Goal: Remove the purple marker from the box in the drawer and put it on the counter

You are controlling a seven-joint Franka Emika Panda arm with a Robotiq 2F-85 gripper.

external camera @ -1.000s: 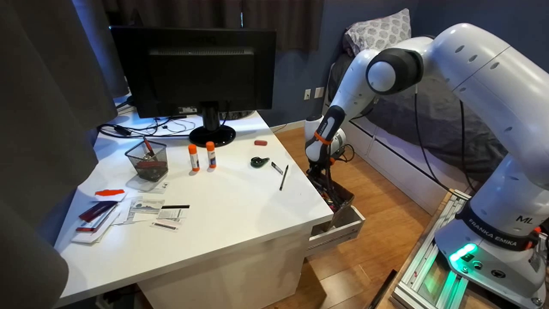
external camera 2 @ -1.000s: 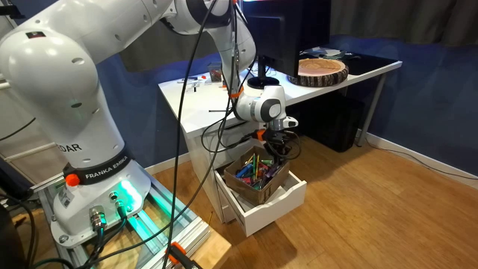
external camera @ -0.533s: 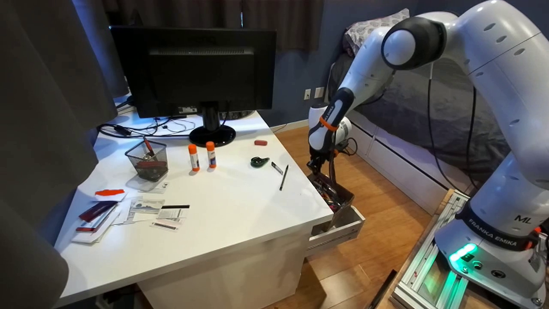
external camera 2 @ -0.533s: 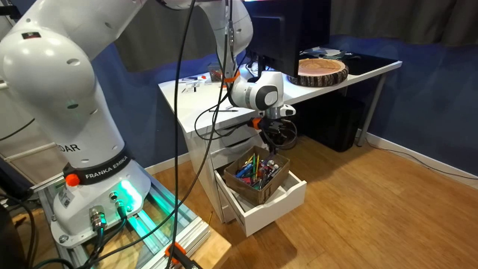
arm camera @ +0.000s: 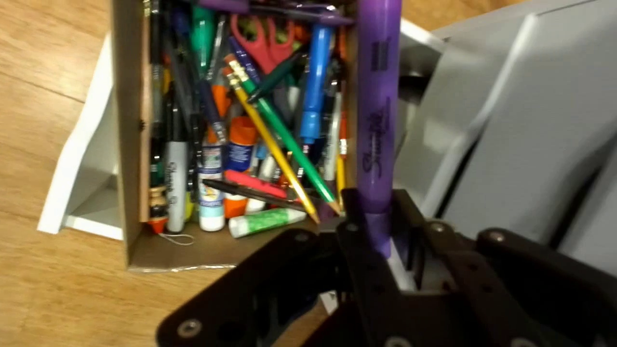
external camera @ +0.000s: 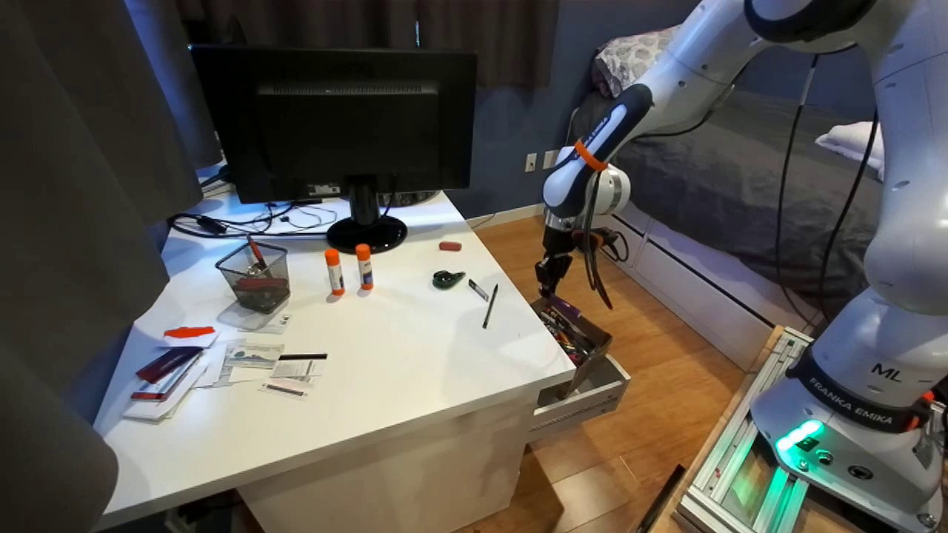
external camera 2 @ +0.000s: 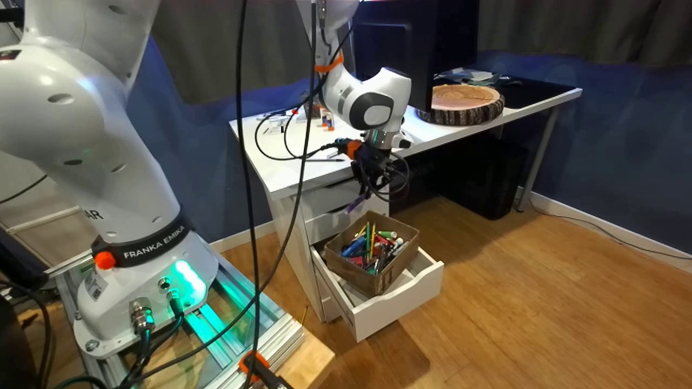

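My gripper (arm camera: pixel 378 201) is shut on the purple marker (arm camera: pixel 378 106), near one end of it; the marker sticks out from the fingers. In an exterior view the gripper (external camera 2: pixel 367 186) holds the marker (external camera 2: pixel 354 204) above the cardboard box (external camera 2: pixel 351 273). The box is full of pens and pencils and stands in the pulled-out white drawer (external camera 2: pixel 397 305). In an exterior view the gripper (external camera: pixel 548 283) is beside the right edge of the white counter (external camera: pixel 392 348), lower than its top, and the marker (external camera: pixel 566 307) shows just below it.
A black monitor (external camera: pixel 333 126), two glue sticks (external camera: pixel 335 274), a mesh cup (external camera: pixel 255 281), cards (external camera: pixel 252 359), a dark pen (external camera: pixel 490 306), a green item (external camera: pixel 447 279) and a red piece (external camera: pixel 449 246) are on the counter. Cables (external camera 2: pixel 281 156) hang from the arm.
The arm has risen up from the box, lifting the gripper and the purple marker out of it. In an exterior view the gripper has also moved left, toward the counter.
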